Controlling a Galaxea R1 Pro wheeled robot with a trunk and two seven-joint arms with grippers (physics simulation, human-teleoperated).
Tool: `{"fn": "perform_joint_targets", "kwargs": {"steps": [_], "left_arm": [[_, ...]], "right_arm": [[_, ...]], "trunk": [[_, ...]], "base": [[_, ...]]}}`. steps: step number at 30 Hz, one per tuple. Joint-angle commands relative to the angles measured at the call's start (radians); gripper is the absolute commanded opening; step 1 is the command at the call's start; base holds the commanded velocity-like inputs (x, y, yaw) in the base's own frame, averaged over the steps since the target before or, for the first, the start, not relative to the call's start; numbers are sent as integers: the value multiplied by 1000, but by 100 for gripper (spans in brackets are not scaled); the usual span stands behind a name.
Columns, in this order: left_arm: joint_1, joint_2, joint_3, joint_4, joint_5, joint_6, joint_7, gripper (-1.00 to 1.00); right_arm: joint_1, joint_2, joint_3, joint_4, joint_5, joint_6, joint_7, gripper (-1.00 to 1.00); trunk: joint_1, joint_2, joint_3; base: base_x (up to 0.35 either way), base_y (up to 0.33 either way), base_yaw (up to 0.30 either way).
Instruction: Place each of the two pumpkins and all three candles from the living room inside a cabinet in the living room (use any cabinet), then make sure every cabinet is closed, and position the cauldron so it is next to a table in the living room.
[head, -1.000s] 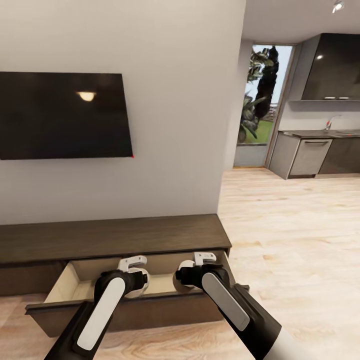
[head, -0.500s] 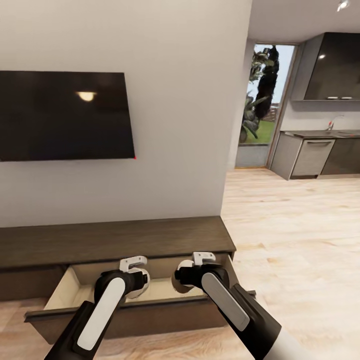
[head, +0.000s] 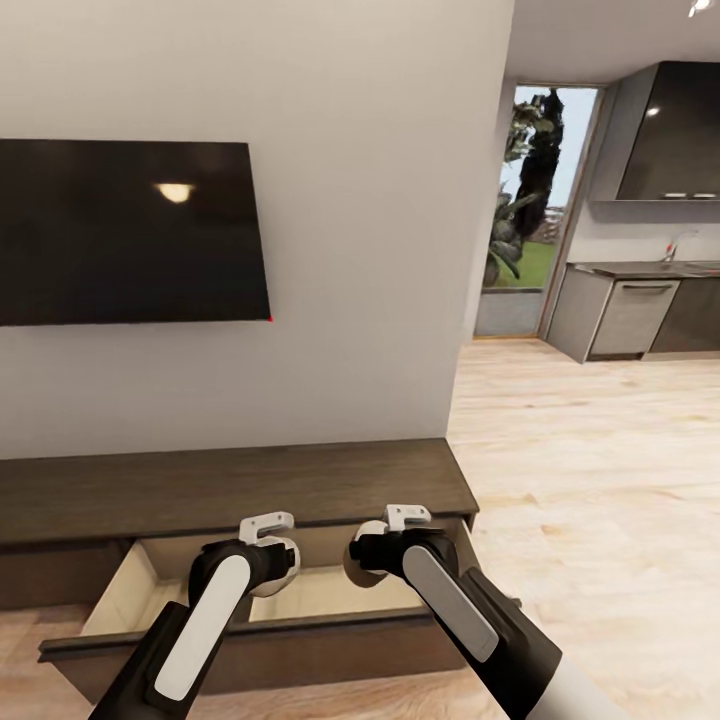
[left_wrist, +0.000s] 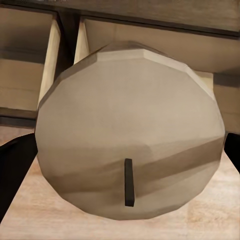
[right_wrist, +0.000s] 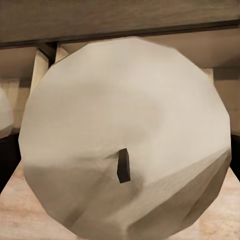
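Left claw (head: 268, 523): over the open drawer, shut around a candle (left_wrist: 129, 130); in the left wrist view the candle's round end with a short dark wick faces the camera and dark fingers (left_wrist: 15, 165) sit at both flanks.
Right claw (head: 408, 516): beside the left one over the same drawer, clamped on a second candle (right_wrist: 127, 135); the beige end face and wick show up close in the right wrist view.
Candles in head view: pale round shapes at each wrist, left candle (head: 280, 565), right candle (head: 358, 565), near each other but apart.
Cabinet (head: 230, 485): long, low, dark brown, against the wall under the TV.
Drawer (head: 300, 590): at the cabinet's right end, pulled out, pale wood inside; its dark front lies just below both forearms.
Neighbouring drawer: closed as far as the head view shows.
TV (head: 130, 232): black, wall-mounted above the cabinet, a lamp reflected in it.
Wall (head: 370, 250): plain grey, ends right of the cabinet.
Floor (head: 600, 480): light planks running toward the kitchen.
Kitchen (head: 650, 300): dark cupboards and grey units far right, well apart.
Window (head: 530, 200): tall, with plants outside.
In the way: each candle blocks most of its wrist camera's sight of the drawer.
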Motion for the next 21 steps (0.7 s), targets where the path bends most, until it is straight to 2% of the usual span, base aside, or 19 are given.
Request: {"fn": "perform_joint_targets", "kwargs": {"steps": [1,21], "left_arm": [[-1,0,-1,-1,8,2,10,-100],[-1,1,-2,0,9,2,7,-100]], "right_arm": [[-1,0,1,-1,-9,1,-11,-100],[-1,0,1,-1,-9,1,-11,-100]], "trunk": [[0,-1,-1],[0,-1,-1]], "base": [[72,0,5],[123,0,0]]}}
